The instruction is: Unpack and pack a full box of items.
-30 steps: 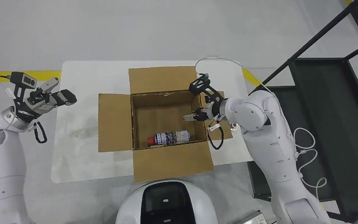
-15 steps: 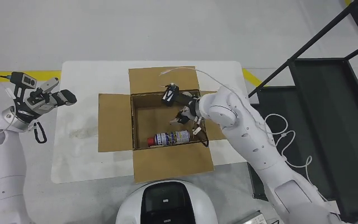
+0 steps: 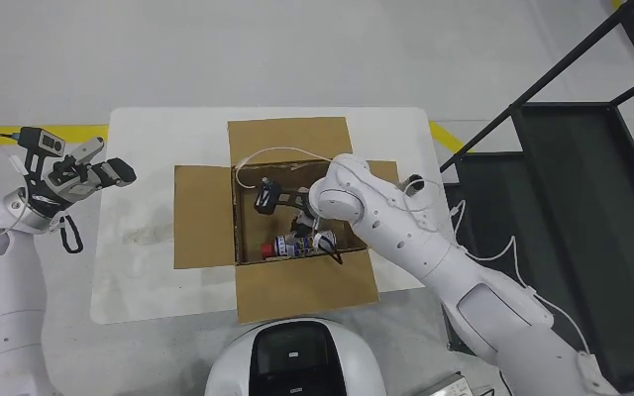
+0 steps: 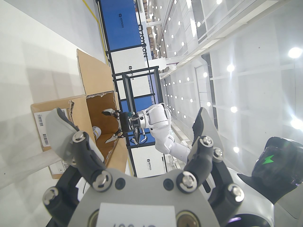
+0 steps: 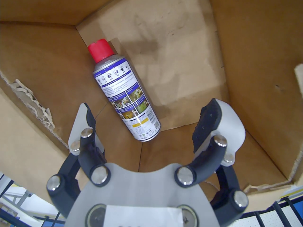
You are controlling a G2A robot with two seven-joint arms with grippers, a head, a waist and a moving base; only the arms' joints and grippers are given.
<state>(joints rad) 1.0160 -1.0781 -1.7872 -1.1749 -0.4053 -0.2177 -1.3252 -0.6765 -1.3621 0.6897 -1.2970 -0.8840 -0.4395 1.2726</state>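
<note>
Fingers (image 5: 208, 116) spread wide on the right gripper (image 5: 146, 108), pinching nothing. Hangs low inside the cardboard box (image 5: 47, 53), aimed down at the box floor. Just beyond the fingertips, ungripped, a spray can (image 5: 125, 95) on its side: red cap, grey shoulder, blue and white label. Rests on the box floor along the wall nearest the robot, cap toward the corner on the robot's left. Ragged, torn cardboard along the top of one side wall. From above, right arm bent over the box opening and covering part of the can, with the red cap and a strip of label peeking out beside the wrist. All four flaps folded outward, box standing about midway along the white counter (image 3: 149, 129). Farther off, left gripper (image 3: 107, 160) at the counter's left edge, well apart from the box, fingers likewise spread with nothing between them. Looks across toward the box and the right arm from there. Beyond the counter's right side, a dark metal frame (image 3: 565, 178) on the floor; off the far left corner, a yellow line (image 3: 59, 129) on the floor.
</note>
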